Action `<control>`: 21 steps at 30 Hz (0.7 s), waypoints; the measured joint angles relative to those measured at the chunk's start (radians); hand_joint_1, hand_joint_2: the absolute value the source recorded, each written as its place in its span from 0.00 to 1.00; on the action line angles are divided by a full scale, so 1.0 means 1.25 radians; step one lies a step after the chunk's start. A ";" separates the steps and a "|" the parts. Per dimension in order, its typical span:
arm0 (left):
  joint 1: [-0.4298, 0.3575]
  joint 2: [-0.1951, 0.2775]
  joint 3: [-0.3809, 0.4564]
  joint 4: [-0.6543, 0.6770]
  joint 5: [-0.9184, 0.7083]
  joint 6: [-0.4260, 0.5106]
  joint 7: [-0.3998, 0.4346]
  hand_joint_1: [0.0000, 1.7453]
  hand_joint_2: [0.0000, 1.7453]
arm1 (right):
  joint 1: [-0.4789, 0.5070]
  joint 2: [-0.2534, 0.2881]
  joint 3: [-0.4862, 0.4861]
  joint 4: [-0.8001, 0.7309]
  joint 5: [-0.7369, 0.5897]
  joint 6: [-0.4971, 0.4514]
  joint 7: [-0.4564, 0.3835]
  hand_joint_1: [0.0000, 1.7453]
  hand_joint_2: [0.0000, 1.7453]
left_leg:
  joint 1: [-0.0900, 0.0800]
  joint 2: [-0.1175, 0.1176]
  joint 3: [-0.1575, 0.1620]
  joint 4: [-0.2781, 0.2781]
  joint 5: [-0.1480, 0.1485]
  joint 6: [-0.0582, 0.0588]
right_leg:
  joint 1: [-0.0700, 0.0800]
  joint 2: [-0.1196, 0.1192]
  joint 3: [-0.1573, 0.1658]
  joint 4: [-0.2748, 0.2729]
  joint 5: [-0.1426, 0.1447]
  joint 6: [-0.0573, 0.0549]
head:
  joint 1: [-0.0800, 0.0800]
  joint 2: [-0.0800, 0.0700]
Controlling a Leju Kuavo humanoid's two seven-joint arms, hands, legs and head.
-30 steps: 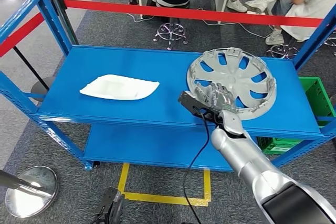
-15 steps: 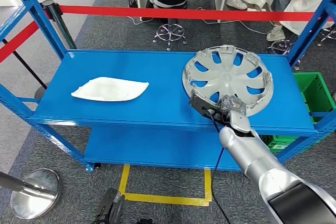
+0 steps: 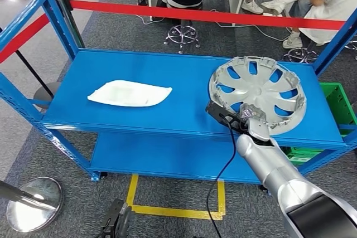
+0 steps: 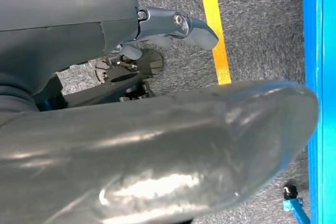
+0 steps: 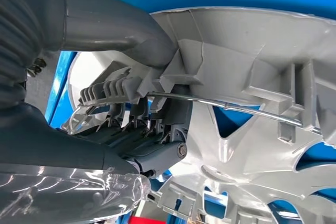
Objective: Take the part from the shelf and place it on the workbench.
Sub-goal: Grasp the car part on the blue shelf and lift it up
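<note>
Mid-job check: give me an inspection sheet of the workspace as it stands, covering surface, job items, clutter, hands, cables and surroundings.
Surface: blue metal shelf, top level in use; lower level bare where visible.
Job's things: round silver plastic wheel cover on the shelf's right end, inner side up, near rim in the right hand.
Clutter: flat white moulded plastic piece lying left of centre.
Hands: right hand grips the wheel cover's near rim, thumb over the edge; left hand hangs over grey carpet, holding nothing.
Cables: black cable hangs from the right wrist toward the floor.
Surroundings: red barrier tape, seated people beyond, green crate, yellow floor marking.
</note>
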 joint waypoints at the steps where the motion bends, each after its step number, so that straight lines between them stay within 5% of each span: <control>1: 0.000 0.000 0.000 0.000 0.001 0.000 0.000 0.00 0.00 | -0.001 0.000 0.000 0.000 0.001 -0.001 0.000 1.00 1.00 | 0.000 0.000 0.002 0.000 -0.001 -0.001 | 0.000 0.000 0.023 -0.047 0.027 -0.002 | 0.000 0.000; 4: 0.000 0.000 0.000 0.000 0.004 0.000 -0.001 0.00 0.00 | -0.004 0.000 -0.002 0.000 0.006 -0.006 -0.003 1.00 1.00 | -0.002 -0.002 0.005 0.001 -0.003 -0.010 | 0.002 0.000 0.095 -0.191 0.079 -0.010 | 0.000 0.000; 8: 0.000 -0.001 0.001 0.000 0.014 -0.002 0.012 0.00 1.00 | -0.007 0.001 -0.004 0.000 0.014 -0.011 -0.006 1.00 1.00 | -0.001 -0.002 0.003 -0.002 -0.002 -0.030 | 0.004 0.001 0.104 -0.213 0.086 -0.026 | -0.001 0.000; 10: 0.000 -0.001 0.002 0.000 0.027 -0.013 0.024 0.00 1.00 | -0.008 0.002 -0.006 0.000 0.020 -0.011 -0.006 1.00 1.00 | -0.001 0.000 -0.019 0.044 -0.034 -0.037 | 0.000 -0.001 0.107 -0.219 0.090 -0.034 | -0.002 0.000; 12: 0.001 0.000 0.003 0.000 0.035 -0.022 0.037 0.00 1.00 | -0.008 0.003 -0.006 0.000 0.025 -0.011 -0.005 1.00 1.00 | -0.001 0.001 -0.067 0.147 -0.086 -0.042 | 0.000 -0.003 0.105 -0.219 0.091 -0.036 | -0.003 0.000; 14: 0.003 0.001 0.006 0.000 0.038 -0.022 0.050 0.00 1.00 | -0.007 0.003 -0.007 0.000 0.030 -0.010 -0.005 1.00 1.00 | -0.001 0.001 -0.098 0.212 -0.102 -0.045 | -0.001 -0.003 0.104 -0.219 0.091 -0.037 | -0.003 0.000; 16: 0.004 0.001 0.009 0.000 0.038 -0.013 0.059 0.00 1.00 | -0.007 0.004 -0.007 0.000 0.035 -0.010 -0.003 1.00 1.00 | 0.000 0.001 -0.073 0.162 -0.061 -0.046 | -0.003 -0.002 0.105 -0.218 0.091 -0.035 | -0.003 0.000; 18: 0.003 0.001 0.010 0.000 0.038 -0.006 0.063 0.00 1.00 | -0.007 0.005 -0.008 0.000 0.037 -0.010 -0.001 1.00 1.00 | 0.002 0.002 -0.020 0.057 -0.014 -0.045 | -0.003 -0.001 0.104 -0.215 0.090 -0.027 | -0.004 0.000; 21: 0.002 -0.002 0.011 0.000 0.038 -0.003 0.065 0.00 1.00 | -0.008 0.005 -0.011 0.000 0.038 -0.009 0.001 1.00 1.00 | 0.001 -0.001 0.006 -0.002 -0.006 -0.029 | 0.000 0.002 0.099 -0.213 0.091 -0.013 | -0.004 0.000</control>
